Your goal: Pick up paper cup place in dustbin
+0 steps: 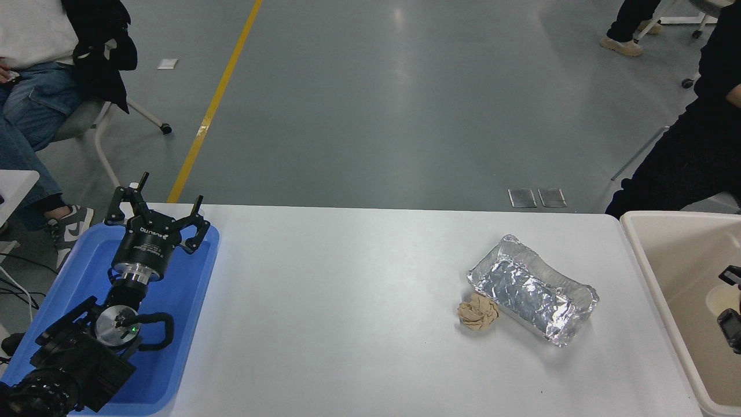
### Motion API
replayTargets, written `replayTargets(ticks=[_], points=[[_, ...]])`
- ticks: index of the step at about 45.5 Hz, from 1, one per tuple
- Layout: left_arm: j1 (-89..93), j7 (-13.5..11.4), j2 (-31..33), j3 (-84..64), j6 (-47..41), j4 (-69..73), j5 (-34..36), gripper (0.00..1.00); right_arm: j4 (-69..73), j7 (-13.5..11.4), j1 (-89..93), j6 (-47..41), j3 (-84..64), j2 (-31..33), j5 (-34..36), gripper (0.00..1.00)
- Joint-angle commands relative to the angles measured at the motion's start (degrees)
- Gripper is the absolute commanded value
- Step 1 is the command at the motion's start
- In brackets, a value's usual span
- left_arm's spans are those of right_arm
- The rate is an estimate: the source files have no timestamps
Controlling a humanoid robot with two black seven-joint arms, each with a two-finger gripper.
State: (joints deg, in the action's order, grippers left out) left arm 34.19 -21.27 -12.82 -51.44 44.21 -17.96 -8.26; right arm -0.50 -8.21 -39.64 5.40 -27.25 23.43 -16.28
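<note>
cup (723,298) half cut off | right hand (732,301) mostly out of frame

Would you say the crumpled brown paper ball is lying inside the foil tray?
No, the brown paper ball lies on the table against the foil tray outer near-left wall.

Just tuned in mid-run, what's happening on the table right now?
The right gripper pokes in at the right edge, over the inside of the beige dustbin, with a pale rounded shape beside it that looks like the paper cup; whether it is gripped cannot be told. The left gripper is parked open over the blue tray. A foil tray and crumpled brown paper ball lie on the white table.
</note>
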Motion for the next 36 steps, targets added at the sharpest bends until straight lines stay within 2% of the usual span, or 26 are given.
replayTargets(ticks=[1,7,13,22,30,33,36], points=[[0.0,0.0,-0.02,0.02,0.0,0.03,0.0,1.0,1.28,0.12,-8.16,-0.13,0.18,2.14,0.11,1.0],[0.0,0.0,0.07,-0.07,0.0,0.03,0.0,1.0,2.25,1.08,-15.81,0.57,1.5,4.08,0.11,1.0],[0.0,0.0,-0.02,-0.07,0.0,0.03,0.0,1.0,4.54,6.62,-21.26,0.75,10.71,4.08,0.11,1.0],[0.0,0.0,0.07,-0.07,0.0,0.03,0.0,1.0,7.35,6.8,-26.36,0.4,25.66,4.0,0.11,1.0],[0.0,0.0,-0.02,-0.07,0.0,0.03,0.0,1.0,11.92,8.03,-26.37,0.57,33.92,5.22,0.11,1.0],[0.0,0.0,-0.02,-0.07,0.0,0.03,0.0,1.0,14.11,10.39,-26.01,0.57,37.96,6.45,0.11,1.0],[0.0,0.0,-0.02,-0.07,0.0,0.03,0.0,1.0,17.1,14.52,-25.31,0.57,42.97,7.25,0.11,1.0]])
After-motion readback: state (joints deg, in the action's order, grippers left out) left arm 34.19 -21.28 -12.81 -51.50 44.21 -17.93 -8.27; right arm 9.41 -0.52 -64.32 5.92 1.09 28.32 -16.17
